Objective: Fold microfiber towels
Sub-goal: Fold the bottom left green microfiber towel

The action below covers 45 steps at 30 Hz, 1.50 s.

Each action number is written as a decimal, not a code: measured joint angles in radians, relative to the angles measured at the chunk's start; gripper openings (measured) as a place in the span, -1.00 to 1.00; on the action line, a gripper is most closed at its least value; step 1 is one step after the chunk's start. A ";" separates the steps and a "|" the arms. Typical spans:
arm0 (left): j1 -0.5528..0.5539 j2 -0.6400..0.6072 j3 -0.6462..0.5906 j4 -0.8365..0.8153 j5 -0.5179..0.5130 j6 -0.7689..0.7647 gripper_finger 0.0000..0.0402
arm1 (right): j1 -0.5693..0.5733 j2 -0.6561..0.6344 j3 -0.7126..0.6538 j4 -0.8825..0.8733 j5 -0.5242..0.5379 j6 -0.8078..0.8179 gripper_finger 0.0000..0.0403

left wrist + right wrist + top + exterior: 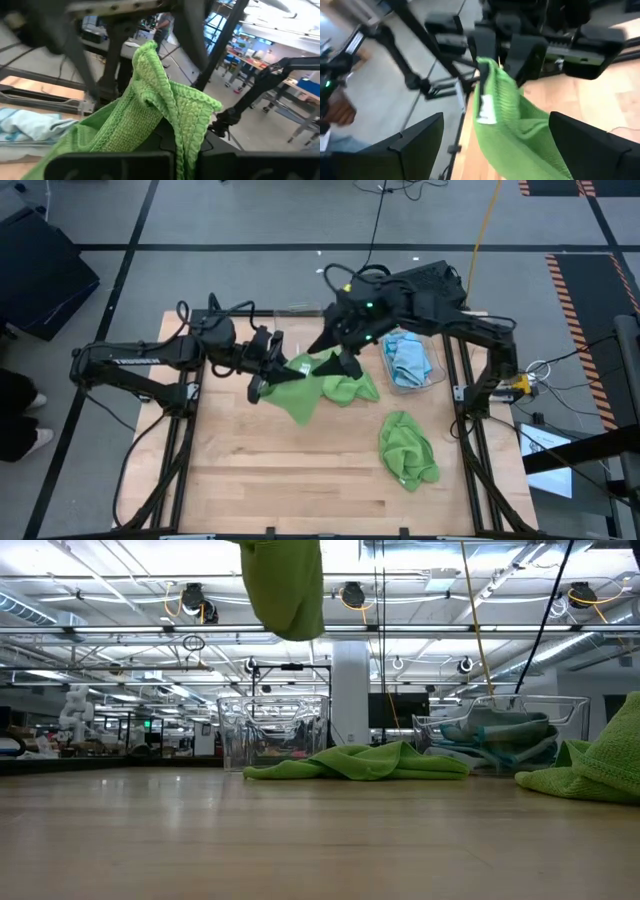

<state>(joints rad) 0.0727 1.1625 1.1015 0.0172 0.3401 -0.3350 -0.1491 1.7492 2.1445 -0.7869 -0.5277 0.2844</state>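
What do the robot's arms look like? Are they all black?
Mostly, yes. The left arm and the right arm are dark, thin and jointed, with black cables looping along them. A small green light glows on the right arm. Each ends in a tool with two flat, dark, blocky fingers.

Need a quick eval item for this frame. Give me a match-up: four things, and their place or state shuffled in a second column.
Things:
1. left gripper
2. right gripper
3. blue towels
4. crumpled green towel

Place or state:
A. in the clear bin
B. open beside the lifted green towel
C. alone on the table, right side
D. shut on the lifted green towel

Pairs: 1-D, 2-B, 3-A, 4-C
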 joint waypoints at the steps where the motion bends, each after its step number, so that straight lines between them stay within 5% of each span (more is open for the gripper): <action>1: -0.007 0.000 0.000 0.000 0.000 -0.002 -0.97 | -0.001 0.013 0.000 0.000 -0.022 -0.015 0.75; 14: -0.095 -0.016 0.000 0.063 -0.002 -0.085 -0.97 | -0.025 0.030 0.000 -0.017 -0.185 -0.026 0.72; 19: -0.120 -0.068 0.000 0.139 -0.058 -0.126 -0.98 | -0.037 -0.075 -0.001 -0.112 -0.160 0.024 0.72; 24: -0.130 -0.136 0.000 0.146 -0.149 -0.146 -0.98 | 0.017 -0.197 -0.119 -0.107 -0.008 0.071 0.72; 28: -0.131 -0.177 0.000 0.140 -0.185 -0.151 -0.98 | 0.062 -0.305 -0.332 0.135 0.038 0.216 0.72; 38: -0.130 -0.208 0.000 0.154 -0.201 -0.209 -0.98 | 0.114 -0.331 -0.993 1.299 0.092 0.974 0.73; 45: -0.130 -0.208 0.000 0.152 -0.191 -0.243 -0.98 | 0.113 -0.164 -1.086 1.664 0.164 1.136 0.73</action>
<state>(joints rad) -0.0576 0.9550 1.1013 0.1696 0.1493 -0.5780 -0.0357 1.5853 1.0584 0.8768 -0.3640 1.4207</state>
